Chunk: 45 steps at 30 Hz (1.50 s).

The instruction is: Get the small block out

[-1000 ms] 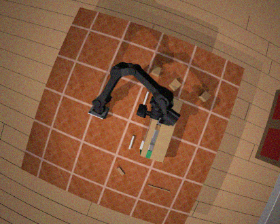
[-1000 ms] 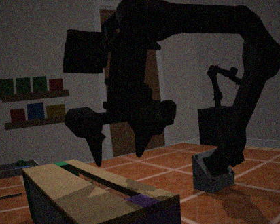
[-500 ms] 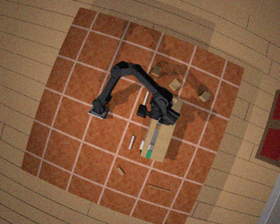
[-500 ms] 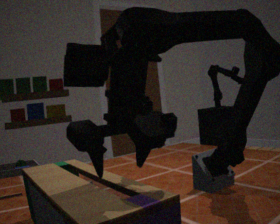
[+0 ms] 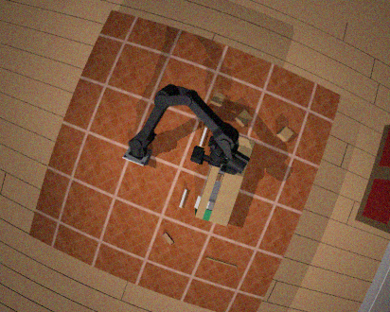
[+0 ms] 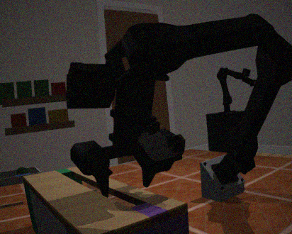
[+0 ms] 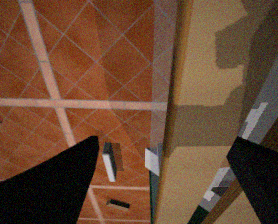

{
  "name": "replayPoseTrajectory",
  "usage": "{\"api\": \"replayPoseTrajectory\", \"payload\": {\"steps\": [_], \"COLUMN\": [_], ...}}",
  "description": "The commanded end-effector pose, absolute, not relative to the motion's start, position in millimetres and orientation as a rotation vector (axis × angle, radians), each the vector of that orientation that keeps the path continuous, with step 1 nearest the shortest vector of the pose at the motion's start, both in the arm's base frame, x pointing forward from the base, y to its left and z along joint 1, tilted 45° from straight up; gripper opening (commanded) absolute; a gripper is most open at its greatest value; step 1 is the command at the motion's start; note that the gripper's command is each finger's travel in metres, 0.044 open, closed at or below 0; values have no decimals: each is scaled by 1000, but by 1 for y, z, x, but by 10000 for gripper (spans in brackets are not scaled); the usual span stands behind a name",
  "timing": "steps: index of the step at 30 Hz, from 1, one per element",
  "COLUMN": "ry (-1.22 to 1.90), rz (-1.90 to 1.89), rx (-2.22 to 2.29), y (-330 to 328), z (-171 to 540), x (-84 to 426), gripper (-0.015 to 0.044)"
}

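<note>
The wooden box [image 5: 233, 199] [image 6: 43, 184] [image 7: 202, 125] has a long slot in its top, with a green patch [image 5: 207, 216] [image 6: 63, 171] at one end and a purple patch [image 6: 149, 210] at the other. My gripper [image 6: 125, 190] [image 7: 161, 141] is open and empty, pointing down low at the box. In the wrist view the left fingertip is over the tiles beside the box and the right one overlaps the slot. I cannot make out the small block for certain; a small brown patch in the slot in the top view could be it. The arm and right finger hide part of the slot.
Wooden blocks [image 5: 218, 99] [image 5: 243, 118] [image 5: 286, 134] lie beyond the box's near-arm end. A white bar [image 5: 184, 198] [image 7: 109, 165] lies beside the box's front, another white bar [image 5: 203, 137] near the arm. A small wooden piece [image 5: 168, 237] [image 7: 118, 203] and a thin stick [image 5: 221, 261] lie farther off.
</note>
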<state>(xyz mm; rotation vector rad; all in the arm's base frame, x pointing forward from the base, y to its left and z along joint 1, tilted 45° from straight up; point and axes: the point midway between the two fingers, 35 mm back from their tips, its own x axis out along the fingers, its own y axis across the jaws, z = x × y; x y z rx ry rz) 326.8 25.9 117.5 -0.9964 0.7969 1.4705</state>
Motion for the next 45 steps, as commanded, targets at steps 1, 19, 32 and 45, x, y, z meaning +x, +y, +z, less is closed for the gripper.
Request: {"api": "replayPoseTrajectory", "payload": {"steps": [1, 19, 32, 45], "ry": [794, 796, 799, 800], "rz": [1468, 1471, 1471, 1470], "rx": [-993, -993, -993, -995], "y": [32, 45, 23, 1], "z": [112, 98, 75, 54], "x": [327, 324, 327, 332], "gripper": [400, 400, 400, 400]}}
